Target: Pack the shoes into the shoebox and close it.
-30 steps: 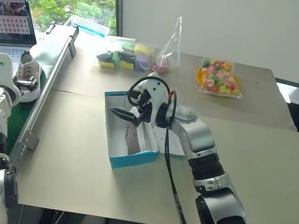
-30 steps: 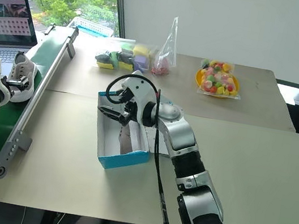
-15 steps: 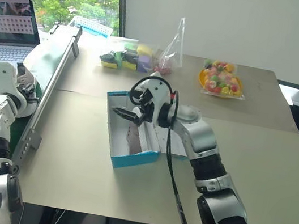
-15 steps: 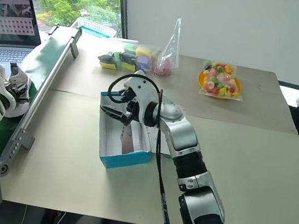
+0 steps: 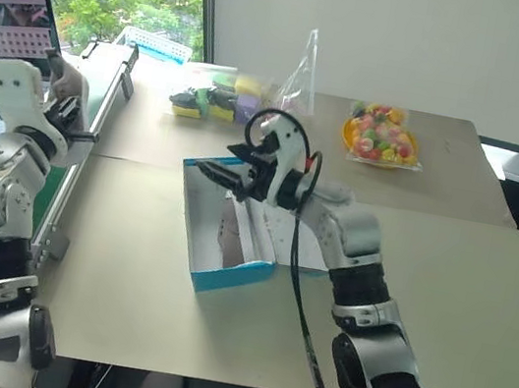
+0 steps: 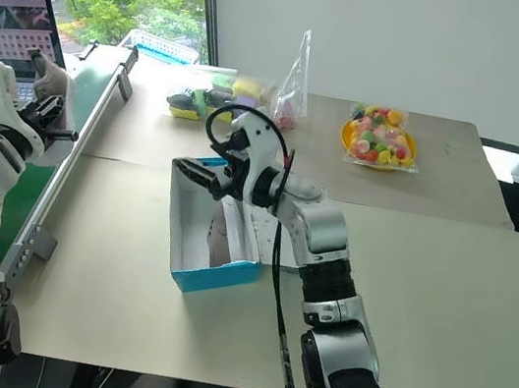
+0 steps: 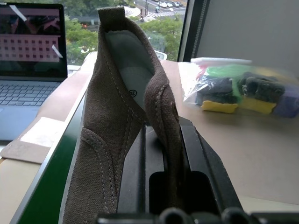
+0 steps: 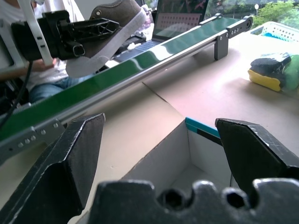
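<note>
Shoe [image 7: 126, 140] hangs light and floppy at far left, its soft canvas side pinched in my left tool [image 5: 71, 115]; my right tool [image 5: 226, 175] gapes wide above the shoebox [image 5: 231, 274].

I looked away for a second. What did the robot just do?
The left gripper closed on a shoe and lifted it off the green belt, toward the shoebox. The right gripper rose slightly, still open over the box. The box stayed put.
</note>
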